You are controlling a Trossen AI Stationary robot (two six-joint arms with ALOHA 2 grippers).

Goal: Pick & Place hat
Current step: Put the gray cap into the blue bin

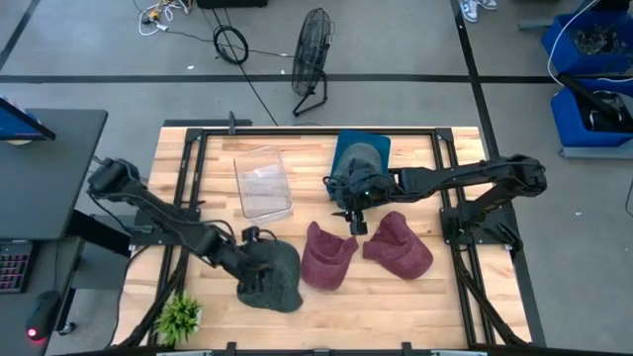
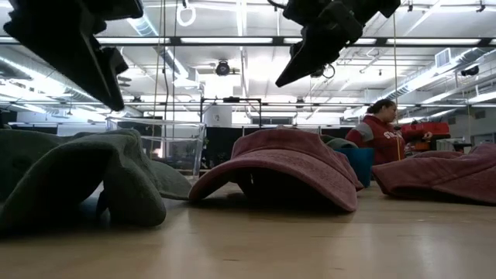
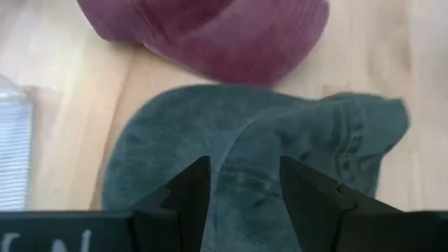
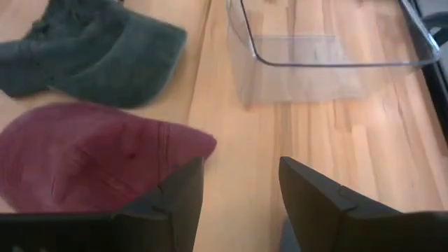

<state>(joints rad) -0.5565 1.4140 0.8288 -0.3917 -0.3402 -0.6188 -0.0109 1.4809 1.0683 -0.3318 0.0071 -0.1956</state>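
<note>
A dark green hat point(image 1: 272, 280) lies crumpled on the table near its near edge, and it fills the left wrist view point(image 3: 280, 140). My left gripper point(image 1: 255, 261) hangs open above it point(image 3: 243, 168), clear of the cloth, as the low view point(image 2: 74, 46) shows. A maroon hat point(image 1: 328, 257) rests brim-down at mid table point(image 2: 287, 167). My right gripper point(image 1: 353, 223) hovers open above that hat's far edge point(image 4: 241, 168), well off the table point(image 2: 322, 39). A second maroon hat point(image 1: 399, 247) lies to the right. A dark teal hat point(image 1: 361, 158) sits at the far side.
A clear plastic bin point(image 1: 263, 183) stands far of the green hat, with its wall point(image 4: 329, 59) showing in the right wrist view. A small green plant point(image 1: 180, 314) sits at the near left corner. Bare wood lies between the hats and the bin. A person point(image 2: 380, 124) sits in the room beyond.
</note>
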